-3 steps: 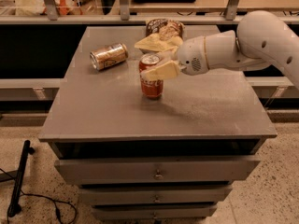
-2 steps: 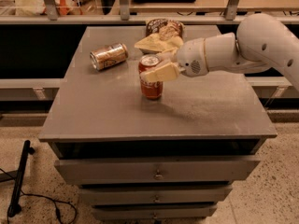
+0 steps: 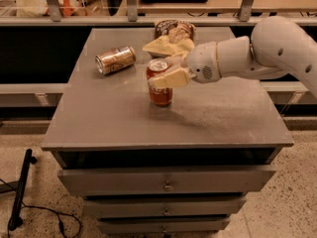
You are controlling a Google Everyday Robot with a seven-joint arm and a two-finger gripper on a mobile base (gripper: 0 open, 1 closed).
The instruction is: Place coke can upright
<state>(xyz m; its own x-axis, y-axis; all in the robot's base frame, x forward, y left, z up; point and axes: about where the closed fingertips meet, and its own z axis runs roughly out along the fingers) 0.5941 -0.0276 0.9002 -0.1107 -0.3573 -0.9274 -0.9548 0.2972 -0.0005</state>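
Observation:
The coke can [image 3: 160, 94], red with a silver top, stands upright on the grey table [image 3: 99, 128], a little in front of its middle. My gripper [image 3: 150, 65] reaches in from the right on a white arm and straddles the can's upper part. One cream finger [image 3: 171, 78] lies across the can's near side and the other [image 3: 166, 45] sits just behind its top. The fingers are opening around the can.
A brown-and-tan can [image 3: 115, 59] lies on its side at the table's back left. A brown snack bag [image 3: 174, 29] lies at the back edge behind my gripper. Drawers sit below the tabletop, and a black cable [image 3: 20, 192] lies on the floor at left.

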